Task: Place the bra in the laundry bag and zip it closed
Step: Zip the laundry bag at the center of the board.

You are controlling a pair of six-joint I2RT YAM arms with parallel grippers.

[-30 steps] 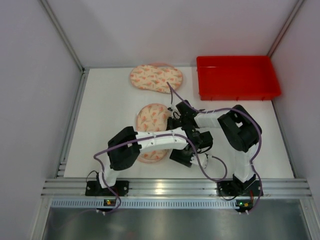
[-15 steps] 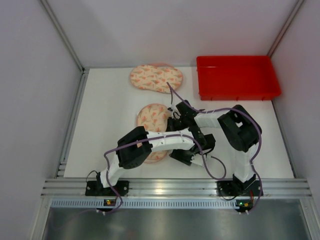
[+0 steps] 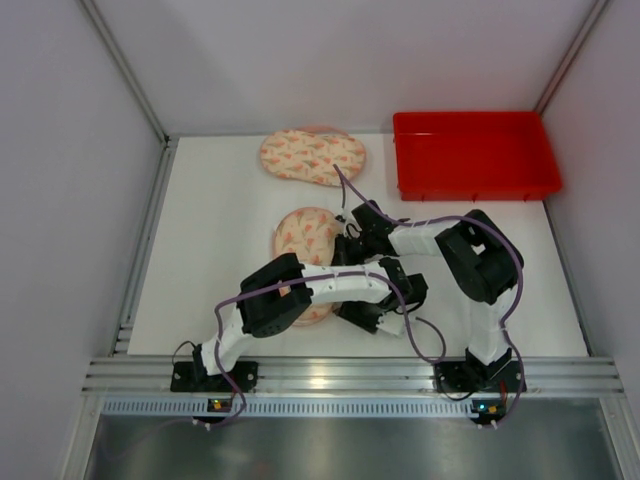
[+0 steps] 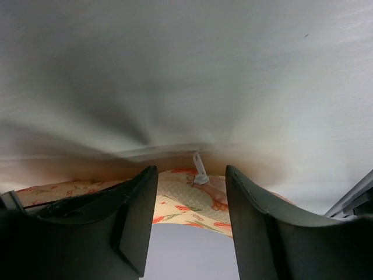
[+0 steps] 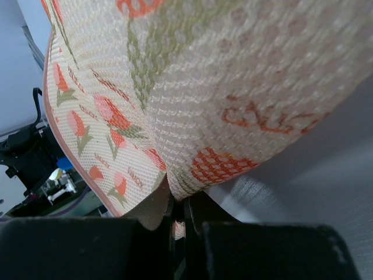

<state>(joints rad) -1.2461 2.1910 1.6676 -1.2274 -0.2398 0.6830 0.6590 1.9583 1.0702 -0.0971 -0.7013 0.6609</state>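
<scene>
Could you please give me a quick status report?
Right pincer shut on floral mesh laundry bag. Left pincer open, facing white zipper pull. Nothing blocking it.

The middle of the worktop [image 3: 200, 220] is crowded: the left arm [image 3: 330, 283] reaches across the laundry bag [image 3: 305, 232] and meets the right arm [image 3: 485, 260] there. Open room lies along the left side and in the strip between the laundry bag and the flowered piece [image 3: 312, 157] at the back, while the red tray [image 3: 475, 155] blocks the back right corner and walls [image 3: 60, 200] shut in both sides. The gap between the left fingers [image 4: 134, 216] is free, with the bag's white zip pull [image 4: 200, 175] just beyond.
</scene>
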